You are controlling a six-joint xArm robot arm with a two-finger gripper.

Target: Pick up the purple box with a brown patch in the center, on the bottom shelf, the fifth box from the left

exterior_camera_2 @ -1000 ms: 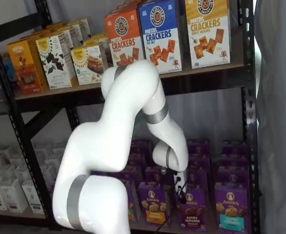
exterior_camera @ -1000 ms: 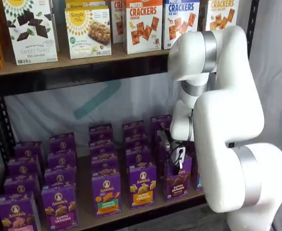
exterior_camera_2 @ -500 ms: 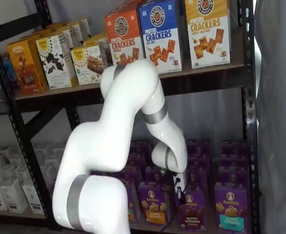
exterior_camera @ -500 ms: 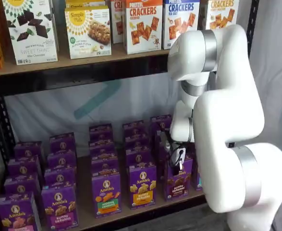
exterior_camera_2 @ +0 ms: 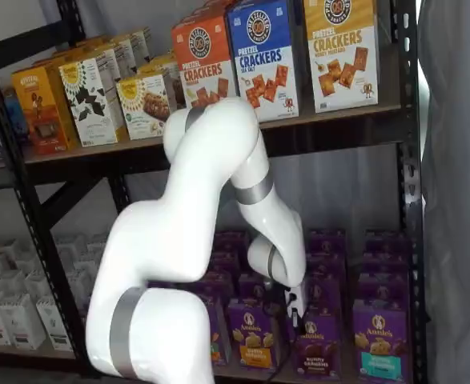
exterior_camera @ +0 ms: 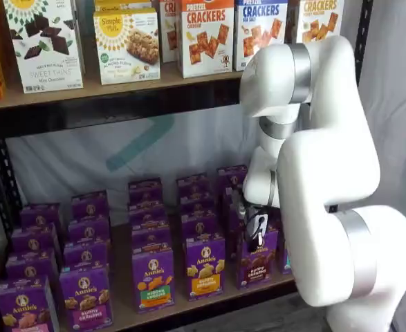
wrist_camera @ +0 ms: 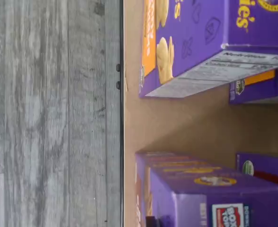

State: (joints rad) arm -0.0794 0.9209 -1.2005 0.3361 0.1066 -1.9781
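Gripper low over the front row of the bottom shelf.
The purple box stands at the shelf's near edge, right of the orange-labelled Annie's carton; the gripper sits at its top, with no gap or grasp discernible, so I cannot tell its state. Cracker boxes line the upper shelf.

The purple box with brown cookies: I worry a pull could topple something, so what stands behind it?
More purple cartons line up behind the purple box on the bottom shelf. Those directly behind it show beside the gripper.
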